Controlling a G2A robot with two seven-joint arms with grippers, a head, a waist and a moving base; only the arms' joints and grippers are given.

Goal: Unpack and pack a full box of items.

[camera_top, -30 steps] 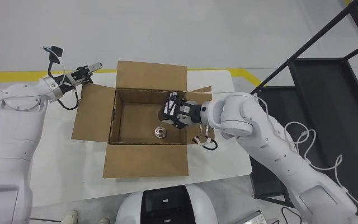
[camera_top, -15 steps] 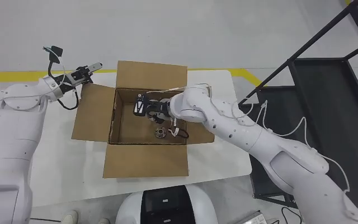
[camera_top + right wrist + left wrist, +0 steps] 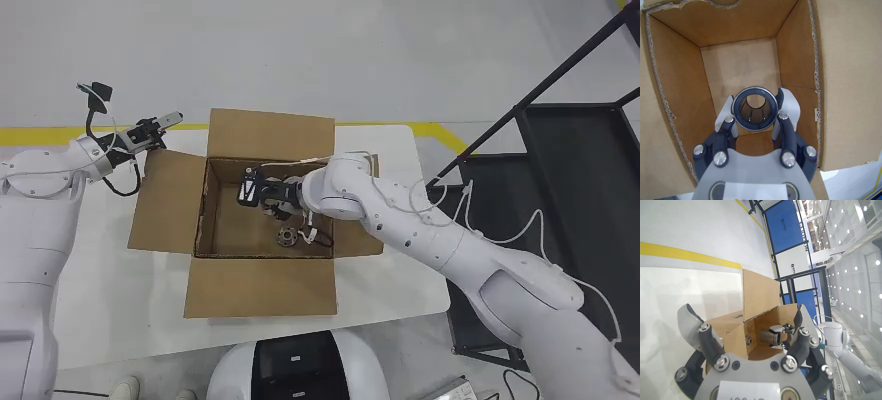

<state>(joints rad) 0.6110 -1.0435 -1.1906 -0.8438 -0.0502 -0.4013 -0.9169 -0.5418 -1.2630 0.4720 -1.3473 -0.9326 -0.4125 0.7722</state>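
A: Entry: over the last second the right gripper (image 3: pixel 255 190) crossed from the right wall of the box (image 3: pixel 235 225) to mid-box, and is still moving. Jaws clamped on the linear bearing (image 3: pixel 736 109), inside the box.
B: Meaning?
A: I read it as packing: set-down comes next. Height above the floor, cannot tell.
B: Room?
A: Flanged part (image 3: pixel 287 236) lies on the floor just beside; left and far walls stand apart. Left gripper (image 3: pixel 744 311) spread, empty, outside by the left flap (image 3: pixel 165 205).
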